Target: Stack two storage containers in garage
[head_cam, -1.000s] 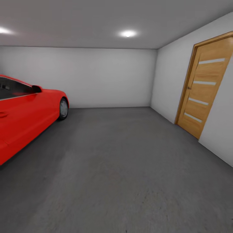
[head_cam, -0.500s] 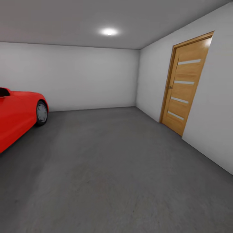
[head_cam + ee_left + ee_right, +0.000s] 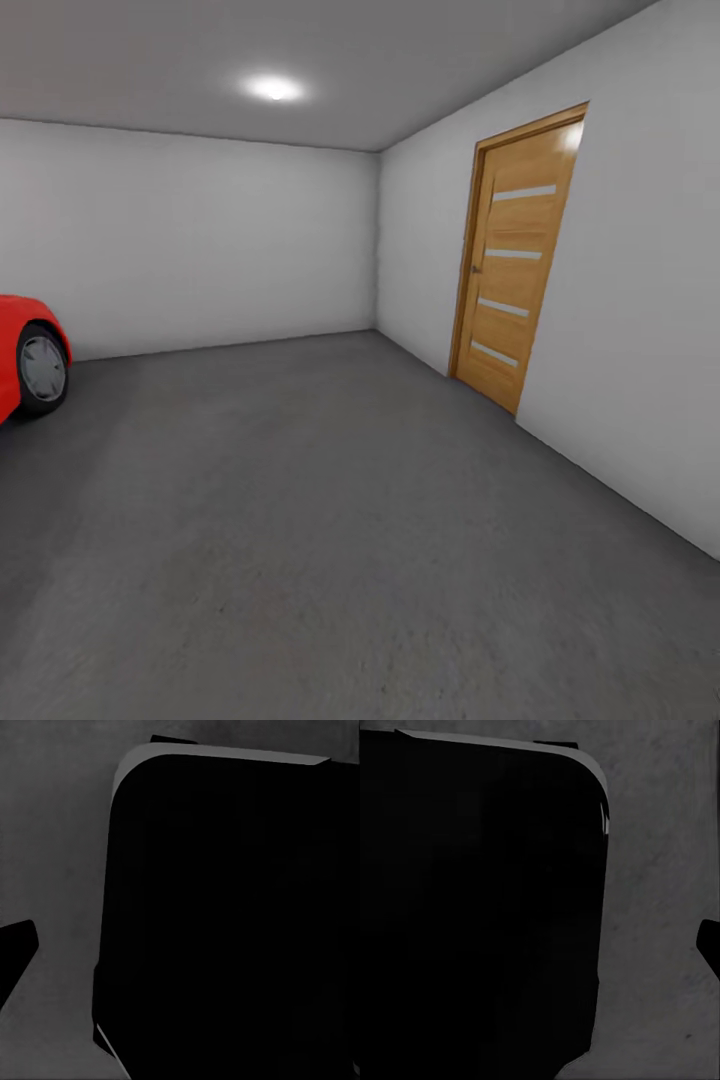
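Grippers: state cannot be told. Left wrist view shows a large black rounded body [image 3: 225, 915] over grey floor [image 3: 52, 832], plus a dark wedge [image 3: 13, 949] at the frame edge that may be a fingertip, not resolvable. Right wrist view: a similar black body [image 3: 472, 907] over floor, a small dark shape [image 3: 709, 945] at the edge.

Head view: garage. Dark grey concrete floor runs to white walls [image 3: 200, 240]. Grey ceiling with 1 round light [image 3: 272, 87]. Red car [image 3: 25, 360], front wheel and nose visible, at far left. Wooden door [image 3: 512, 255] with 4 pale strips in the right wall, closed.
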### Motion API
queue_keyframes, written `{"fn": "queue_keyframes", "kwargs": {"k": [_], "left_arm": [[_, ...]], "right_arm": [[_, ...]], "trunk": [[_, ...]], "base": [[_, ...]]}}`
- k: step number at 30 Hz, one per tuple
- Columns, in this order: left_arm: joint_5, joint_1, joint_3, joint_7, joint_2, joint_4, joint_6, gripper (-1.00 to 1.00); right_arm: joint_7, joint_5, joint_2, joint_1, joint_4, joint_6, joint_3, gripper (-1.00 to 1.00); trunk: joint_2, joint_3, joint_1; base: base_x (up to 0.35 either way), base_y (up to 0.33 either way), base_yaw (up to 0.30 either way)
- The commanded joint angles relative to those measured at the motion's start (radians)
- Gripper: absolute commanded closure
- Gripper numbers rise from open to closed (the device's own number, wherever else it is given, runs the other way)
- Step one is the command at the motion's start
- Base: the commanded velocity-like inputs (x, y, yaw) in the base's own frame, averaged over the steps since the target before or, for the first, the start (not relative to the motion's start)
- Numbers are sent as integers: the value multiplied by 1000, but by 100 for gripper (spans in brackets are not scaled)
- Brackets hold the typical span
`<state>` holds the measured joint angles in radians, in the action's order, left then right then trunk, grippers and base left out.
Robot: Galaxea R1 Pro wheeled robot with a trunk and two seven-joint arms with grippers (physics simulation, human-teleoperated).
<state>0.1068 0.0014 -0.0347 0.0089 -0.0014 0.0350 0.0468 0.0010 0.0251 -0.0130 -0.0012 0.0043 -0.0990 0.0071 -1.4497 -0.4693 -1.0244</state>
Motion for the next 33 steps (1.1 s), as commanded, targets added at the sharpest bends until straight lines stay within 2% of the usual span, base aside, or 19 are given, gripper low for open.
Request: {"fn": "queue_keyframes", "kwargs": {"k": [1,24,33], "left_arm": [[8,0,-2,0,0,0,2,-100],[10,0,-2,0,0,0,2,-100],[10,0,-1,0,0,0,-5,-100]], "right_arm": [[0,3,0,0,1,-3,0,-100],[-1,3,2,0,2,-3,2,-100],[3,12,-3,0,1,-2,4,-100]], "trunk": [[0,-1,-1],[0,-1,-1],[0,-1,-1]], "base": [[322,0,-290],[322,0,-289],[322,0,-59]]}}
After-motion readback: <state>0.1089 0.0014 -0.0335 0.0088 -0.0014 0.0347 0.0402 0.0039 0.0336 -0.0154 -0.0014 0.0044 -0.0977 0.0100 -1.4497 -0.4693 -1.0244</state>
